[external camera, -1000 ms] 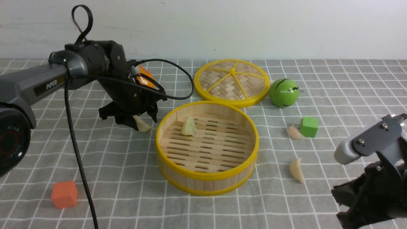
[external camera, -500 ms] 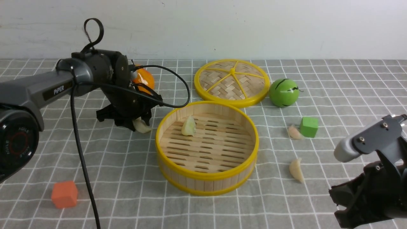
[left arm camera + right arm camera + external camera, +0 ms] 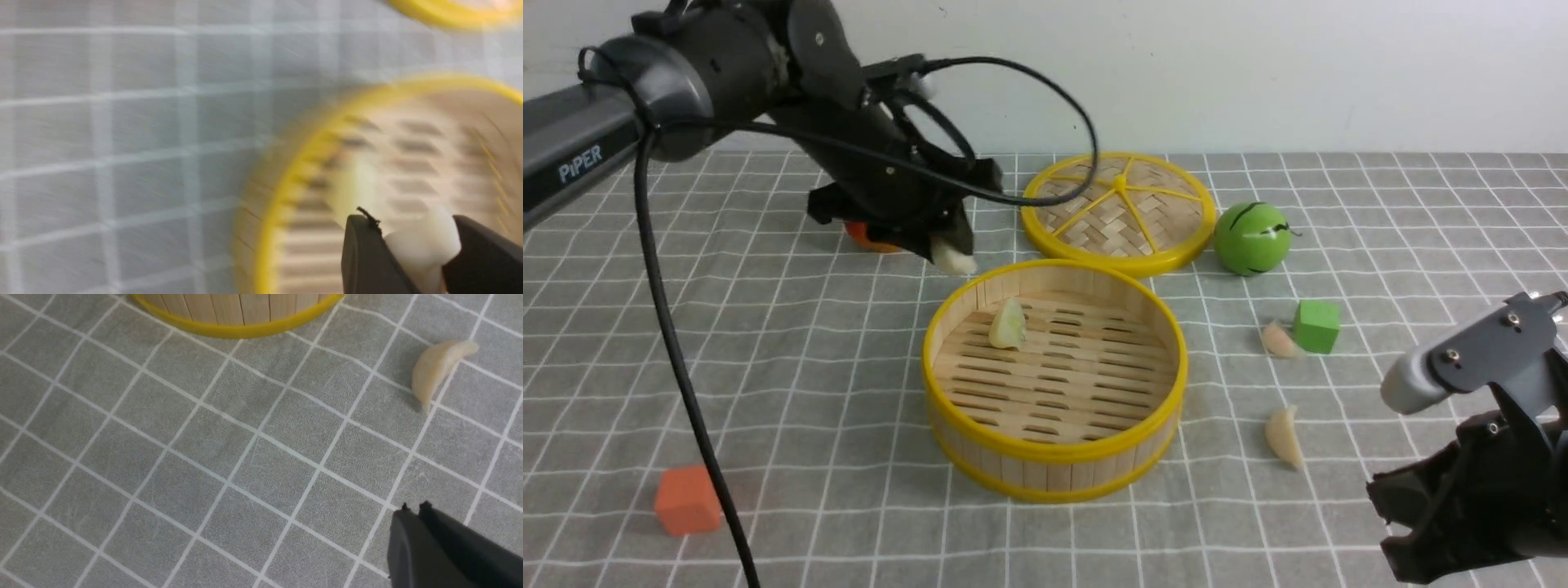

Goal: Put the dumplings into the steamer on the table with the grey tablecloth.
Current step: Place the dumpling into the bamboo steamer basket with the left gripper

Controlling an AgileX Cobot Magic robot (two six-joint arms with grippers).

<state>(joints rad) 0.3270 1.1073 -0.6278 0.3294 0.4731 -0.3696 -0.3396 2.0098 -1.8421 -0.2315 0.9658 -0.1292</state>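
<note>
The steamer (image 3: 1054, 469) stands mid-table on the grey tablecloth (image 3: 809, 376), with a greenish dumpling (image 3: 1008, 324) on its slatted floor. My left gripper (image 3: 947, 249) is shut on a whitish dumpling (image 3: 953, 259) and holds it in the air just behind the steamer's far-left rim. The left wrist view shows that dumpling (image 3: 423, 245) between the jaws, over the blurred steamer (image 3: 282, 196). A pinkish dumpling (image 3: 1279, 340) and a cream dumpling (image 3: 1284, 437) lie right of the steamer. My right gripper (image 3: 413, 507) is shut and empty, low at the front right, near the cream dumpling (image 3: 435, 367).
The woven lid (image 3: 1119, 211) lies behind the steamer, a green ball (image 3: 1251, 238) to its right. A green cube (image 3: 1316, 325) sits beside the pinkish dumpling. An orange cube (image 3: 689, 500) is at the front left. An orange object (image 3: 866, 238) peeks out behind the left gripper.
My left gripper has lifted the whitish dumpling off the cloth and carried it up and right, toward the steamer's far-left rim. The right arm has barely moved.
</note>
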